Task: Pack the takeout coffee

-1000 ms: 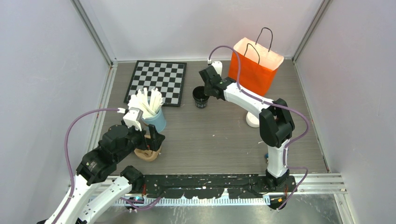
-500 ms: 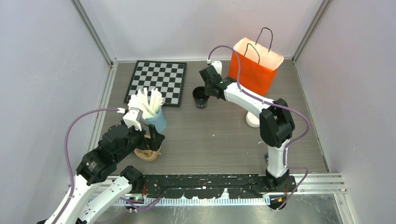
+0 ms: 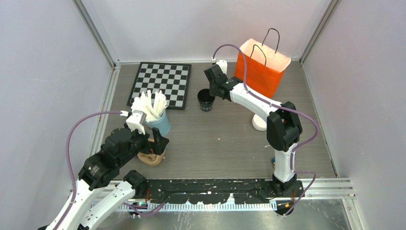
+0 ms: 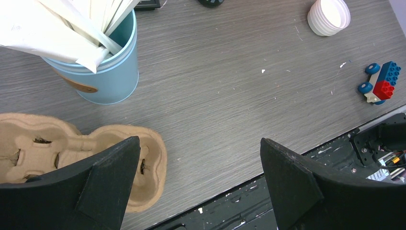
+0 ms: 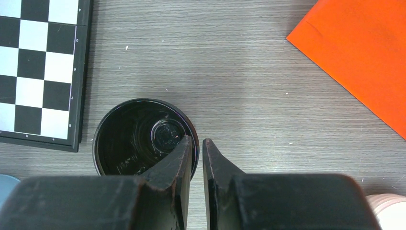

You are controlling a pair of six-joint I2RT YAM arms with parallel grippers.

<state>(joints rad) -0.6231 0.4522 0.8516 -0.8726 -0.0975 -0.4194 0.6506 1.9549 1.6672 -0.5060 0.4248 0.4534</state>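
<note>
Beside the chessboard, outstretched right pincer points down over black cup.

The left arm and right arm are showing white link shells between black joint housings. A purple cable is looping along each to a white wrist camera. The jaws are appearing as matte black wedges.

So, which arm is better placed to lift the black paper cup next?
The right. The right gripper has its fingers astride the rim of the black paper cup. The left gripper hangs open far from it, over the cardboard cup carrier.
</note>
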